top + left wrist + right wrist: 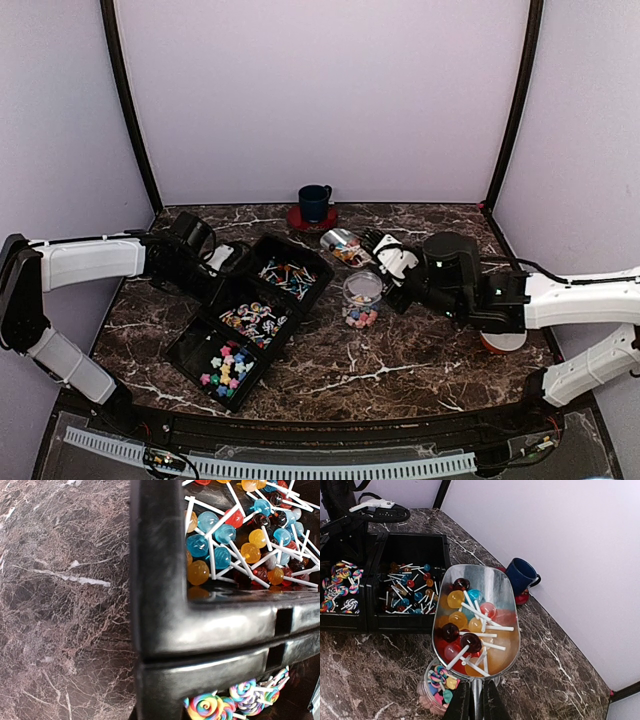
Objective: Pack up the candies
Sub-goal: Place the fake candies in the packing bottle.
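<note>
Right wrist view: candies (470, 625), ball lollipops on white sticks, fill the metal scoop (492, 582), which is held close to the clear jar (432, 687). The jar contains small multicoloured pieces. The right gripper (478, 702) jaws clamp the scoop handle. More candies lie in the black tray (367, 622) beyond. The left gripper (213, 262) sits at the tray's left edge, jaws closed; a grip on the tray cannot be confirmed.
</note>
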